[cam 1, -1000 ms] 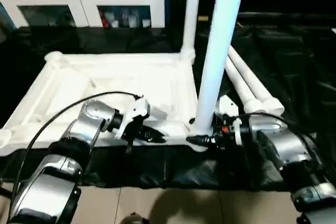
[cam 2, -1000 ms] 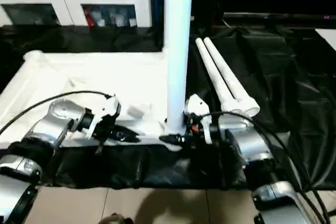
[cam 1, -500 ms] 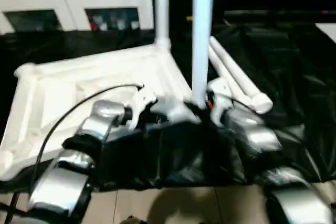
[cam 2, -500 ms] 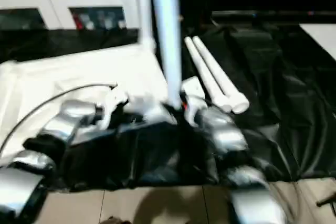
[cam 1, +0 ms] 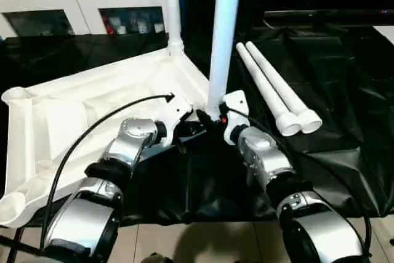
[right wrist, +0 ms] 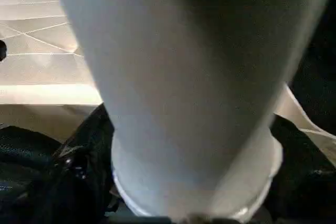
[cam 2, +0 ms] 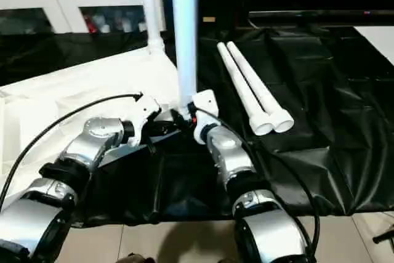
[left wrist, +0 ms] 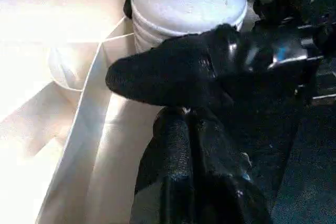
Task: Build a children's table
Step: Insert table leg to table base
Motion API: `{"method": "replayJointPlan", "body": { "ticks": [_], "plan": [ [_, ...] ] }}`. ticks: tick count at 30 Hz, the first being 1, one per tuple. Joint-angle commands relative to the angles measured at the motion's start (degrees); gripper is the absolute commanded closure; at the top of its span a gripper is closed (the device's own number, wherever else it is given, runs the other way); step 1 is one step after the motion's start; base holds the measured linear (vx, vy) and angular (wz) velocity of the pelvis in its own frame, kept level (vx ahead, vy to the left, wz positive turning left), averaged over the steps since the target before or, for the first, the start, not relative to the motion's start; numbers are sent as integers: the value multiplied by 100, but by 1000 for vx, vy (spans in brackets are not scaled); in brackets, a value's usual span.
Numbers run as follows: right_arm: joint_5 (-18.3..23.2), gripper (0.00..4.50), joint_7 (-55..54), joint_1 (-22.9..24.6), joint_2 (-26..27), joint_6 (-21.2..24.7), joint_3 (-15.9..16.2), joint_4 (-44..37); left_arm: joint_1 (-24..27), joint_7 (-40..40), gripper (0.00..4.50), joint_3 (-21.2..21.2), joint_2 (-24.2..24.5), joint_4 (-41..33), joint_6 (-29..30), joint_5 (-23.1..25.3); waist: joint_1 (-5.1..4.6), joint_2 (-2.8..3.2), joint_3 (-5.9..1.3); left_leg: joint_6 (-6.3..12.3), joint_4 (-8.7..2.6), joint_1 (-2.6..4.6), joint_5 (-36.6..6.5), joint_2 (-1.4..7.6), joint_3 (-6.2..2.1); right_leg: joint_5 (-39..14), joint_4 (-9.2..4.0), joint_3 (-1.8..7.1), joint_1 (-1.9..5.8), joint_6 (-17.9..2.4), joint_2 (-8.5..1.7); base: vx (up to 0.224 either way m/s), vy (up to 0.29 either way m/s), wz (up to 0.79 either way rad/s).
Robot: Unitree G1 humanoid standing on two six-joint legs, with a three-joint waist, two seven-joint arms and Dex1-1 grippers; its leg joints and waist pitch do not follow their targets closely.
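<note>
Tabletop (cam 1: 80, 100) lies upside down on the black sheet (cam 1: 345, 97), now swung round from a second ago, its near corner toward the robot. Near leg (cam 1: 223, 35) stands there, not yet socketed, so three remain. Right hand (cam 1: 217, 118) grips its base; left hand (cam 1: 196, 129), pinched shut on the rim, rests beside it.

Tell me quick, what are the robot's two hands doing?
Left gripper: shut, pinching the tabletop's rim, beside the near upright leg.
Right gripper: at that leg's base; gripping it.
</note>
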Motion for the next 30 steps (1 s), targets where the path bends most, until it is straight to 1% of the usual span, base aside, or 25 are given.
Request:
{"method": "replayJointPlan", "body": {
  "ticks": [1, 2, 5, 6, 7, 8, 9, 10, 11, 12, 14, 15, 16, 19, 20, 21, 23, 25, 26, 27, 28, 29, 30],
  "plan": [
    [9, 69, 43, 25, -43, 10, -71, 189, 47, -77, 450, 85, -27, -297, -254, -183, 12, -28, -417, 349, -355, 78, -893, 270, -138, -511, -361, 281, 319, -1476, -460, 0, 0, 0],
    [19, 99, 62, 23, -48, -19, -88, 196, 52, -90, 450, 84, -20, -303, -255, -184, 17, -27, -421, 353, -351, 80, -881, 271, -137, -501, -360, 281, 315, -1477, -462, 0, 0, 0],
    [94, 108, 331, 42, -98, -182, -147, 144, 99, -198, 450, 78, 61, -348, -287, -180, 30, -20, -430, 421, -338, 60, -771, 271, -134, -280, -329, 269, 326, -1517, -447, 0, 0, 0],
    [97, 118, 431, 40, -131, -281, -137, 143, 112, -236, 450, 84, 96, -351, -303, -180, 34, -8, -433, 444, -331, 63, -747, 270, -133, -223, -322, 268, 323, -1532, -447, 0, 0, 0],
    [114, 134, 523, 39, -162, -341, -134, 143, 121, -295, 450, 83, 131, -350, -313, -184, 33, -14, -431, 457, -329, 61, -756, 267, -128, -220, -326, 266, 323, -1537, -443, 0, 0, 0],
    [122, 134, 623, 54, -215, -336, -120, 99, 137, -377, 450, 80, 181, -353, -326, -193, 36, -17, -431, 461, -328, 61, -766, 267, -128, -235, -328, 265, 324, -1542, -446, 0, 0, 0],
    [128, 142, 707, 66, -268, -324, -108, 59, 148, -464, 450, 76, 226, -353, -334, -207, 43, 20, -423, 447, -330, 65, -848, 270, -130, -367, -343, 263, 320, -1539, -449, 0, 0, 0],
    [128, 153, 707, 66, -268, -324, -108, 59, 148, -464, 450, 76, 226, -353, -334, -207, 43, 20, -423, 447, -330, 65, -848, 270, -130, -367, -343, 263, 320, -1539, -449, 0, 0, 0],
    [142, 153, 848, 87, -359, -310, -108, 5, 173, -580, 450, 71, 296, -360, -356, -220, 42, 9, -419, 425, -334, 72, -900, 276, -127, -433, -349, 264, 316, -1538, -443, 0, 0, 0],
    [147, 163, 878, 90, -391, -325, -124, -4, 182, -595, 450, 71, 316, -368, -362, -219, 46, 19, -415, 391, -338, 72, -962, 281, -129, -540, -355, 263, 314, -1533, -442, 0, 0, 0],
    [167, 167, 915, 89, -418, -330, -156, -12, 192, -622, 450, 68, 334, -382, -365, -219, 44, 26, -415, 356, -341, 72, -981, 282, -131, -555, -350, 265, 314, -1527, -438, 0, 0, 0],
    [163, 169, 957, 92, -453, -361, -186, -9, 219, -663, 450, 53, 353, -411, -380, -210, 36, 3, -416, 348, -344, 71, -982, 280, -130, -554, -352, 263, 314, -1523, -433, 0, 0, 0],
    [168, 170, 983, 106, -469, -371, -199, -20, 246, -708, 450, 33, 370, -432, -397, -199, 36, 3, -416, 348, -344, 71, -982, 280, -130, -554, -352, 263, 314, -1523, -433, 0, 0, 0],
    [162, 172, 1030, 167, -524, -417, -216, -57, 316, -745, 450, 22, 396, -470, -431, -190, 48, -3, -428, 408, -325, 64, -849, 277, -125, -403, -331, 270, 316, -1550, -442, 0, 0, 0],
    [163, 172, 1051, 188, -539, -424, -217, -68, 340, -758, 450, 31, 402, -490, -428, -198, 46, -15, -427, 434, -326, 63, -821, 277, -124, -385, -330, 264, 315, -1554, -435, 0, 0, 0],
    [167, 173, 1067, 201, -547, -426, -218, -75, 357, -772, 450, 35, 407, -505, -425, -204, 49, -9, -426, 439, -325, 63, -816, 279, -125, -394, -328, 264, 314, -1555, -439, 0, 0, 0],
    [183, 173, 1119, 244, -580, -427, -218, -112, 391, -781, 450, 34, 423, -523, -440, -201, 54, -32, -414, 446, -331, 59, -867, 275, -124, -562, -347, 263, 315, -1513, -444, 0, 0, 0],
    [189, 173, 1156, 265, -601, -423, -213, -145, 405, -790, 450, 26, 437, -536, -474, -191, 50, -32, -410, 427, -336, 59, -913, 276, -127, -720, -364, 263, 313, -1475, -446, 0, 0, 0],
    [192, 173, 1224, 287, -632, -414, -200, -195, 413, -790, 450, 23, 450, -546, -531, -181, 49, -56, -408, 417, -339, 56, -913, 277, -126, -768, -369, 266, 315, -1456, -447, 0, 0, 0],
    [192, 173, 1224, 287, -632, -414, -200, -195, 413, -790, 450, 23, 450, -546, -531, -181, 52, -43, -412, 422, -334, 58, -887, 276, -127, -761, -361, 268, 309, -1449, -447, 0, 0, 0],
    [237, 173, 1563, 366, -740, -301, -157, -447, 386, -775, 450, 97, 488, -570, -658, -224, 56, -58, -410, 445, -332, 54, -876, 271, -123, -744, -367, 266, 313, -1441, -438, 0, 0, 0],
    [262, 173, 1637, 384, -759, -254, -152, -507, 384, -828, 450, 110, 498, -592, -646, -255, 67, -56, -417, 484, -328, 48, -810, 278, -128, -654, -343, 266, 317, -1422, -438, 0, 0, 0],
    [414, 173, 2048, 475, -862, 21, -129, -840, 369, -1127, 422, 181, 559, -717, -591, -427, 85, -45, -417, 561, -321, 57, -791, 272, -122, -588, -349, 264, 326, -1419, -426, 0, 0, 0]
  ]
}}
